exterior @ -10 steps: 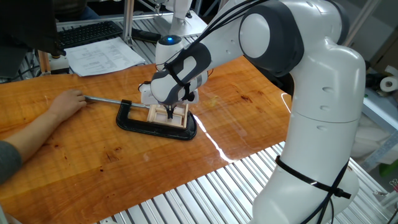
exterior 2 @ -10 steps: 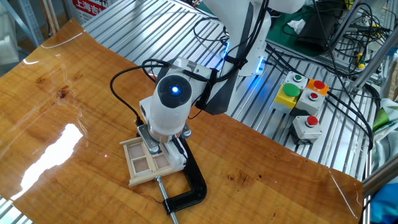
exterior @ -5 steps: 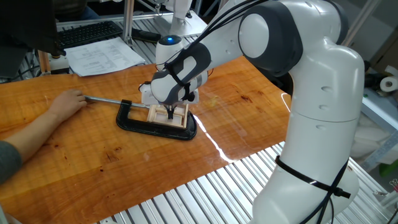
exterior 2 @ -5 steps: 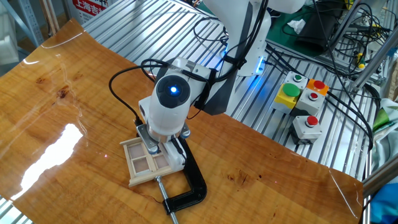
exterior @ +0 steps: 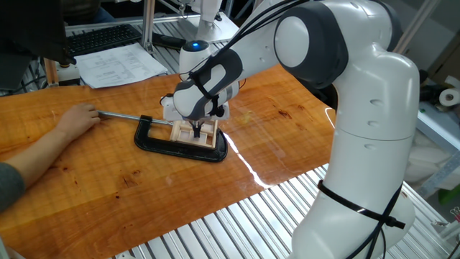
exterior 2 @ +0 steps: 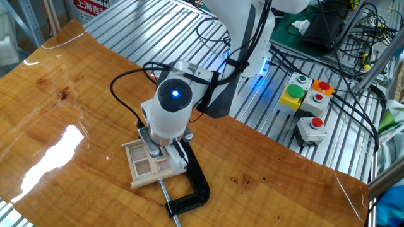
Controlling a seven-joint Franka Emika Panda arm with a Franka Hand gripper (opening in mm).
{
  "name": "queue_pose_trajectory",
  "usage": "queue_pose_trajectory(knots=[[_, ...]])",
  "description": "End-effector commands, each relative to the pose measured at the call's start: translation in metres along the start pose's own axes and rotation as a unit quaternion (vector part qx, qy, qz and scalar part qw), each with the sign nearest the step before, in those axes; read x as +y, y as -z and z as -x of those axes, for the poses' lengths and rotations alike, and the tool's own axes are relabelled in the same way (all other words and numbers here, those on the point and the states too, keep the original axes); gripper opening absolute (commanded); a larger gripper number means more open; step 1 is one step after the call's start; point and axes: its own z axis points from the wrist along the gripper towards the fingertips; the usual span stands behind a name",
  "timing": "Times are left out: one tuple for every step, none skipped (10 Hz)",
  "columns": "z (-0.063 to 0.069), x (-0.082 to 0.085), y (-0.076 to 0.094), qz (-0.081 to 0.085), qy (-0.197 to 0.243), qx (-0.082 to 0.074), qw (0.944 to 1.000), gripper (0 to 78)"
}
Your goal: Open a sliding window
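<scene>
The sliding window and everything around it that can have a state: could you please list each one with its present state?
sliding window: flat on the table, held in the clamp; open or shut cannot be told.
black C-clamp: lying flat, its frame around the window.
steel rod: sticks out towards the person's hand.
person's hand: resting on the table at the rod's end.
gripper: pointing down onto the window; fingers mostly hidden.

Glossy wooden tabletop (exterior 2: pixel 57 107), ribbed aluminium bench (exterior: pixel 237 223), keyboard (exterior: pixel 100 37), papers (exterior: pixel 118 65), button boxes (exterior 2: pixel 306 104).
</scene>
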Motion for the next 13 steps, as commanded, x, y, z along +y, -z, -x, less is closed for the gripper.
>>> queue_pose_trajectory(knots=[[0.0017, 0.0043, 0.0026, 0.001, -0.005, 0.002, 1.0000, 0.0], [0.0015, 0.0062, 0.0037, 0.000, -0.007, 0.003, 1.0000, 0.0], [0.0018, 0.0077, 0.0045, 0.000, -0.009, 0.003, 1.0000, 0.0], [0.0022, 0.0091, 0.0052, 0.000, -0.011, 0.004, 0.9999, 0.0], [0.0021, 0.0100, 0.0057, 0.000, -0.012, 0.004, 0.9999, 0.0], [0.0020, 0.0102, 0.0057, 0.000, -0.012, 0.004, 0.9999, 0.0], [0.0020, 0.0102, 0.0055, 0.000, -0.011, 0.004, 0.9999, 0.0], [0.0020, 0.0102, 0.0053, -0.002, -0.009, 0.003, 0.9999, 0.0], [0.0020, 0.0102, 0.0053, -0.006, -0.008, 0.002, 0.9999, 0.0], [0.0020, 0.0102, 0.0053, -0.006, -0.012, 0.002, 0.9999, 0.0], [0.0020, 0.0102, 0.0052, -0.007, -0.015, 0.001, 0.9999, 0.0], [0.0020, 0.0103, 0.0045, -0.008, -0.015, 0.001, 0.9998, 0.0], [0.0018, 0.0105, 0.0036, -0.008, -0.017, 0.001, 0.9998, 0.0]])
